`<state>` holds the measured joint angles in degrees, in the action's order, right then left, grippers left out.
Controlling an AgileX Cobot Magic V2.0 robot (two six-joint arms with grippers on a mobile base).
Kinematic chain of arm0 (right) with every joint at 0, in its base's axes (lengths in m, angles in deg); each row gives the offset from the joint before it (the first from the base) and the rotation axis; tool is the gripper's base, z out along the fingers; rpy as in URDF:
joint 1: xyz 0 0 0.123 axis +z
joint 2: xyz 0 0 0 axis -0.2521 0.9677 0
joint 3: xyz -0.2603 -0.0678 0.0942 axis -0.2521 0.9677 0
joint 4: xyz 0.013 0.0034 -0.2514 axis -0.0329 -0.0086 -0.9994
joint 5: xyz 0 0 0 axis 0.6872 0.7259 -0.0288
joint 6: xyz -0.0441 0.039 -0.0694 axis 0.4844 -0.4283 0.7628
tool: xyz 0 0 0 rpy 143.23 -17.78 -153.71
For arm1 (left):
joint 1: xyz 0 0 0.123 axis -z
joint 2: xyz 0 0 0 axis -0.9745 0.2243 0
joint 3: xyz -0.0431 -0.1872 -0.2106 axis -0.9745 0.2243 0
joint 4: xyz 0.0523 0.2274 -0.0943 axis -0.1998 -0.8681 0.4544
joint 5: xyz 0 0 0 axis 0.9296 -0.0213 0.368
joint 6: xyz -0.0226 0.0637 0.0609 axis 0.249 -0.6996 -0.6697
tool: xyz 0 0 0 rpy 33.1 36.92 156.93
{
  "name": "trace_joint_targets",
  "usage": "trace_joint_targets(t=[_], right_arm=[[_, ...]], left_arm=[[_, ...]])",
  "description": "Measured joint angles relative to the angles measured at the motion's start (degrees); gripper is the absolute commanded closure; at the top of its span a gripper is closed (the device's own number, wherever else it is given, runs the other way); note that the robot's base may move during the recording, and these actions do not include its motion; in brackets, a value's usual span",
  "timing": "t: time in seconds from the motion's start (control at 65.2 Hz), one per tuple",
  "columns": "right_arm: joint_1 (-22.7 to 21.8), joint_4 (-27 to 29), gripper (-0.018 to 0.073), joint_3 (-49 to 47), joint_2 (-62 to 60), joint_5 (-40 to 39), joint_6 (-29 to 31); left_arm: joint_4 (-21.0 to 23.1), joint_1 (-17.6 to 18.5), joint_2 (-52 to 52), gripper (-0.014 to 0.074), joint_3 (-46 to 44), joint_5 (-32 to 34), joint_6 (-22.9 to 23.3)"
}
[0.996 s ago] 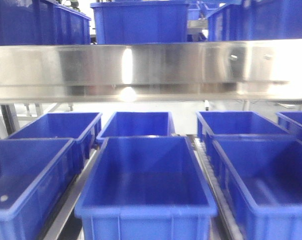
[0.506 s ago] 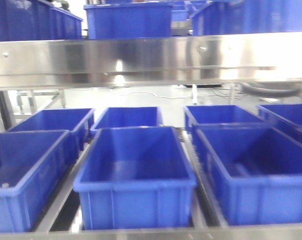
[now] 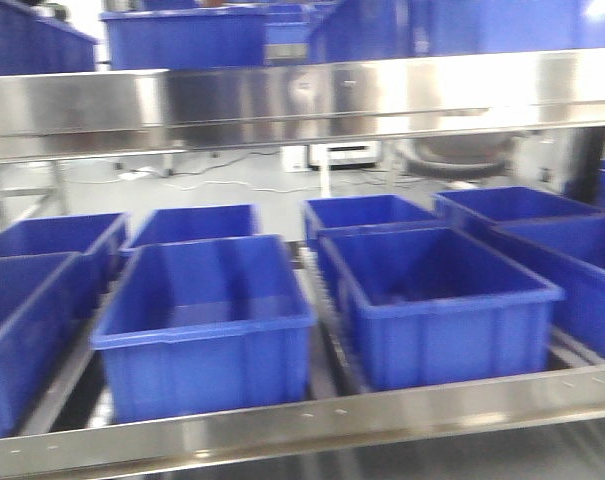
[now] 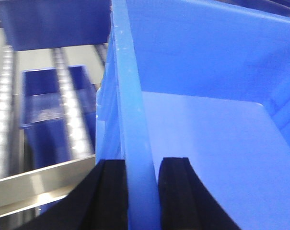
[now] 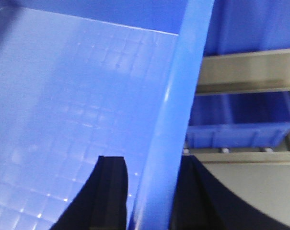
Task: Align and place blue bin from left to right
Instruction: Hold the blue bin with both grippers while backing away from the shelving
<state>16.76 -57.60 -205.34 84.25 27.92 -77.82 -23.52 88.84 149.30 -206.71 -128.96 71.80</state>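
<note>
1. Gripping blue bin rim: left gripper, fingers astride the wall, bottom centre of left wrist view.
2. Same clamp by right gripper on bin wall, bottom centre.
3. Rows of shelf bins on steel rack, lower half of front view.

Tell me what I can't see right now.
Left wrist: blue bin, clamped by left gripper, hides what lies beneath.
Right wrist: bin rim, in right gripper, does likewise.
Front view: arms and that bin out of frame; shelf bins blurred.
</note>
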Motion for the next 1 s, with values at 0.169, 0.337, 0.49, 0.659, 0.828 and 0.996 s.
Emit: trace_joint_targets(t=[0.169, 0.337, 0.49, 0.659, 0.828, 0.996], right_arm=[[0.0, 0.0, 0.0711, 0.0, 0.0, 0.0, 0.0], [0.0, 0.0, 0.0711, 0.0, 0.0, 0.0, 0.0], [0.0, 0.0, 0.0711, 0.0, 0.0, 0.0, 0.0], [0.0, 0.0, 0.0711, 0.0, 0.0, 0.0, 0.0], [0.0, 0.0, 0.0711, 0.0, 0.0, 0.0, 0.0], [0.0, 0.0, 0.0711, 0.0, 0.0, 0.0, 0.0]], left_arm=[[0.0, 0.0, 0.0, 0.0707, 0.0, 0.0, 0.0], [0.0, 0.0, 0.0, 0.0707, 0.0, 0.0, 0.0], [0.0, 0.0, 0.0, 0.0707, 0.0, 0.0, 0.0], [0.0, 0.0, 0.0, 0.0707, 0.0, 0.0, 0.0], [0.0, 0.0, 0.0, 0.0707, 0.0, 0.0, 0.0], [0.0, 0.0, 0.0, 0.0707, 0.0, 0.0, 0.0]])
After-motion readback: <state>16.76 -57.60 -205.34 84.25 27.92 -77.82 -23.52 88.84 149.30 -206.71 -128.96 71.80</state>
